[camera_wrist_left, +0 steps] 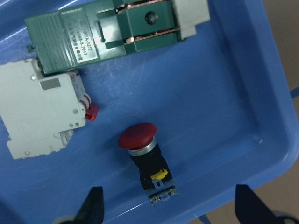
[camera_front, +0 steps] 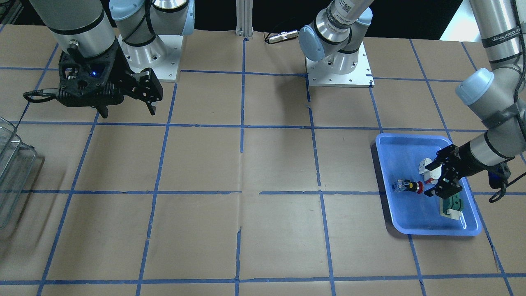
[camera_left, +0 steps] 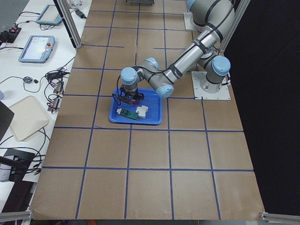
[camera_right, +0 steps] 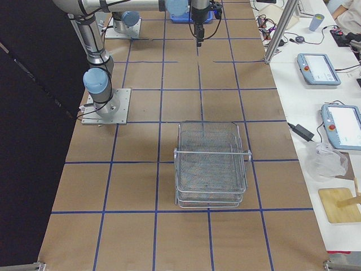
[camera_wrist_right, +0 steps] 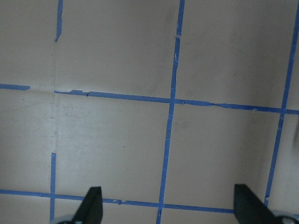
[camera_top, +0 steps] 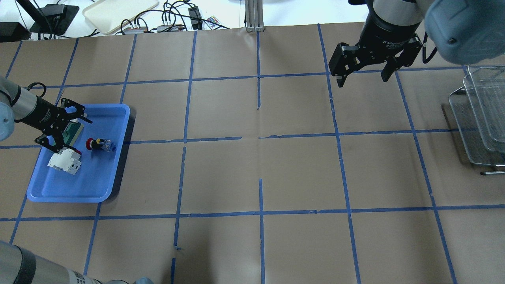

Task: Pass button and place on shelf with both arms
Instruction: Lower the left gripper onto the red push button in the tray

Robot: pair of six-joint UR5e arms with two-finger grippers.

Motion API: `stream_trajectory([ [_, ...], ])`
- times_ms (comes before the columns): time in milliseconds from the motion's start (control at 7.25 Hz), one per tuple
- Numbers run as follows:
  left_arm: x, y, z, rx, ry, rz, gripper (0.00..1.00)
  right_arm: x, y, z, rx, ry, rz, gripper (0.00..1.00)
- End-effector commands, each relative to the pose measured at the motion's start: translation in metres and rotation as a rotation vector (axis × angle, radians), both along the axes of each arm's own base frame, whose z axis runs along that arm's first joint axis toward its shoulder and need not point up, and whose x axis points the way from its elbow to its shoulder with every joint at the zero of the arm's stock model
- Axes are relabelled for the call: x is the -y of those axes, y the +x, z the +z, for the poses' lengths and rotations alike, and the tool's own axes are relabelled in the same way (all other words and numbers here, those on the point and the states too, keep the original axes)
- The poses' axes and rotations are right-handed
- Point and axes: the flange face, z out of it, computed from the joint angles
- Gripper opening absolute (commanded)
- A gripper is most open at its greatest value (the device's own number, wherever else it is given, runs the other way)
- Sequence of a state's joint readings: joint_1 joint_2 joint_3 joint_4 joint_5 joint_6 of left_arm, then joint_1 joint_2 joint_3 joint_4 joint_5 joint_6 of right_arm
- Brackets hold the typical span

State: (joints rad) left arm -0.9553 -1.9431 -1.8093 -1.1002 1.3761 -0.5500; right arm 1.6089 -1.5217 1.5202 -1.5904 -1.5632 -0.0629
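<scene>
The button (camera_front: 409,187) lies on its side in the blue tray (camera_front: 411,213), red head toward my left gripper. It also shows in the overhead view (camera_top: 98,144) and in the left wrist view (camera_wrist_left: 142,149). My left gripper (camera_front: 431,179) is open and empty, over the tray just beside the button's head. In the left wrist view the button lies between the two fingertips (camera_wrist_left: 93,205), a little ahead of them. My right gripper (camera_top: 362,81) is open and empty, high over the far table. The wire shelf (camera_top: 477,118) stands at the table's right end.
A white-and-red block (camera_wrist_left: 39,116) and a green-and-white flat part (camera_wrist_left: 117,32) lie in the tray next to the button. The tray wall (camera_wrist_left: 224,93) runs close to the button's right. Brown paper with blue tape lines (camera_wrist_right: 170,102) covers the table.
</scene>
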Motion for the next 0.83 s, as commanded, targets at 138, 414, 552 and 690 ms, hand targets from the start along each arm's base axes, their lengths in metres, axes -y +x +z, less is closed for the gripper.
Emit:
stream_trajectory([
  [138, -0.008, 0.013, -0.025, -0.028, 0.043, 0.043, 1.0, 0.0, -0.001, 0.0, -0.003, 0.001, -0.001, 1.0],
  [414, -0.011, 0.02, -0.038, -0.042, 0.065, 0.059, 1.0, 0.0, -0.001, -0.001, -0.003, 0.003, 0.0, 1.0],
  [552, -0.011, 0.018, -0.042, -0.046, 0.081, 0.096, 1.0, 0.0, -0.001, -0.001, -0.003, 0.004, 0.0, 1.0],
  [690, -0.012, 0.016, -0.044, -0.049, 0.092, 0.126, 1.0, 0.0, -0.002, -0.001, -0.003, 0.006, -0.001, 1.0],
])
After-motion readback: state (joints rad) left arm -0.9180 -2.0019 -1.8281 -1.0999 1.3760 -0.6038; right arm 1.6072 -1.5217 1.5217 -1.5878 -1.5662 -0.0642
